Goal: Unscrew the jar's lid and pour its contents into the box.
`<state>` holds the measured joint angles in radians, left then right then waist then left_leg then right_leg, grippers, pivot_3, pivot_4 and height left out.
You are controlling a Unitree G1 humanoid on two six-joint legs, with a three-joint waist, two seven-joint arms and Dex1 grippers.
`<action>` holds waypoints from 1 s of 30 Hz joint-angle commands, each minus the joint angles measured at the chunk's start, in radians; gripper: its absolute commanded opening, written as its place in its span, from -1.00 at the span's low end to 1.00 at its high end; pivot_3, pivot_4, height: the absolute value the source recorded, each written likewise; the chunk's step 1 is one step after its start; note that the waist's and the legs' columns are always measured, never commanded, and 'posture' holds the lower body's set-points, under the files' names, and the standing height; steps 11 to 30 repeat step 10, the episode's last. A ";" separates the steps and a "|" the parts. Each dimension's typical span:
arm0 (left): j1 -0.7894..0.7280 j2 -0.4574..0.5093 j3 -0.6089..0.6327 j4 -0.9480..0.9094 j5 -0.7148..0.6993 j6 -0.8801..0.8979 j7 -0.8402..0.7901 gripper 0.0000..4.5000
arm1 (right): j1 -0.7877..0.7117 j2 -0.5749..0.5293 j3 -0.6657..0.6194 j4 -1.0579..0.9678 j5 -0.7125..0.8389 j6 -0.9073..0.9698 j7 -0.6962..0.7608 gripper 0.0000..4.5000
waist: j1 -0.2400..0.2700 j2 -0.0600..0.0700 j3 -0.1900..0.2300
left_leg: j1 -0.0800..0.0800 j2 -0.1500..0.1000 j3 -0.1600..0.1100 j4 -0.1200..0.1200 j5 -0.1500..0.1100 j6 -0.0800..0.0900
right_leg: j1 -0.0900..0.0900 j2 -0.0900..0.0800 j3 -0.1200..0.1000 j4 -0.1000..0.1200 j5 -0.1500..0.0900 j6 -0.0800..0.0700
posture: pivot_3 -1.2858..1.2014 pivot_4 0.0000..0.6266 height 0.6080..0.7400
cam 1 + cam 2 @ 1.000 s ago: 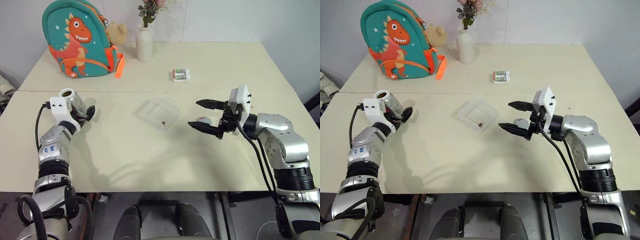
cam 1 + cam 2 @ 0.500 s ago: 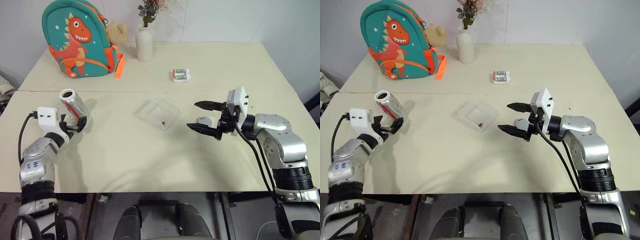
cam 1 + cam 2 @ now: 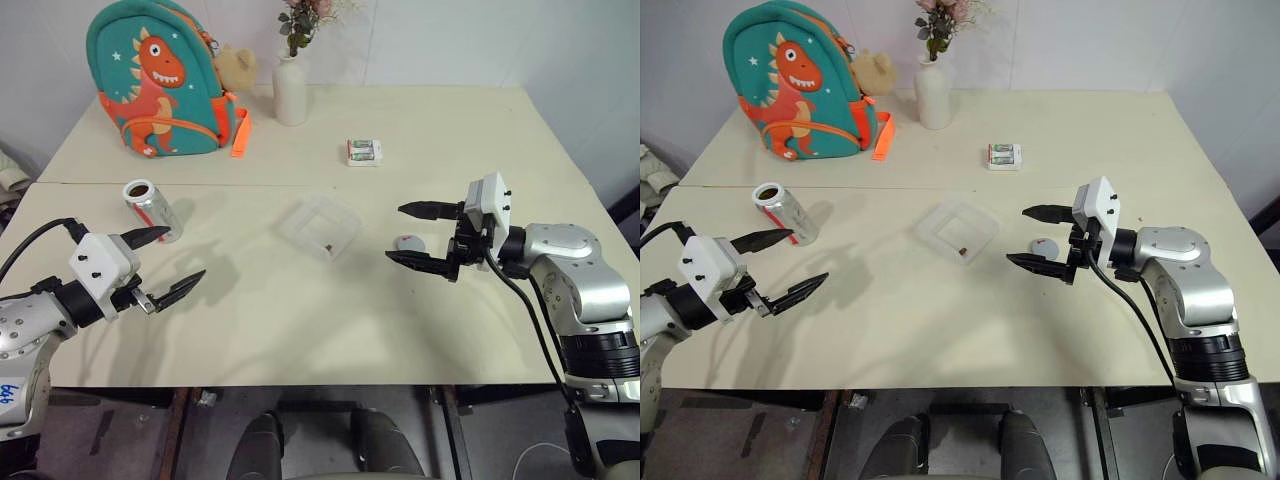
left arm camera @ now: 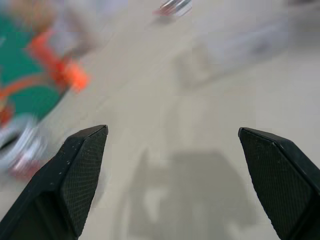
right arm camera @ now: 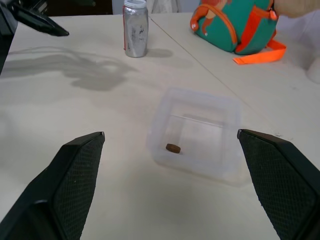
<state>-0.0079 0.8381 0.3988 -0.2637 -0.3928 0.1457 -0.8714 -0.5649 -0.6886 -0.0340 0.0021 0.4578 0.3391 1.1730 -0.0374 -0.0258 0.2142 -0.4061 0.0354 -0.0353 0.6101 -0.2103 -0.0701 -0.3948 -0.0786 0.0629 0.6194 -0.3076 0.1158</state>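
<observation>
Since a moment ago the left gripper [image 3: 165,267] has let go of the jar [image 3: 153,211] and pulled back toward the tabletop's near left edge, fingers spread wide and empty. Now the jar stands upright by itself near the left edge, mouth open, likely emptied. One brown bit [image 5: 173,148] lies in the clear box [image 3: 319,225] mid-table (so pouring looks done). Just beside the box lies the lid [image 3: 409,242], with the right gripper [image 3: 424,234] hovering over it, wide open, holding nothing.
</observation>
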 commanded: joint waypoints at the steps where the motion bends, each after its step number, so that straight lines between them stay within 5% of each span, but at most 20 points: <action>1: -0.040 0.039 -0.007 0.010 -0.062 0.005 -0.094 0.99 | -0.018 -0.028 -0.017 -0.025 0.019 -0.007 0.037 1.00 | -0.004 0.000 0.000 | 0.000 0.000 0.001 -0.001 0.000 0.000 | 0.000 0.000 0.000 0.000 0.000 0.000 | 0.03 -0.52 1.00; 10: -0.167 0.023 -0.067 0.122 -0.026 -0.017 -0.104 0.99 | 0.029 -0.054 -0.050 -0.096 0.036 0.033 0.020 1.00 | 0.001 0.000 0.000 | 0.000 0.002 0.000 -0.005 -0.001 0.002 | -0.004 0.002 0.000 0.002 0.006 0.012 | 0.03 -0.52 1.00; 30: -0.167 0.023 -0.067 0.122 -0.026 -0.017 -0.104 0.99 | 0.029 -0.054 -0.050 -0.096 0.036 0.033 0.020 1.00 | 0.001 0.000 0.000 | 0.000 0.002 0.000 -0.005 -0.001 0.002 | -0.004 0.002 0.000 0.002 0.006 0.012 | 0.03 -0.52 1.00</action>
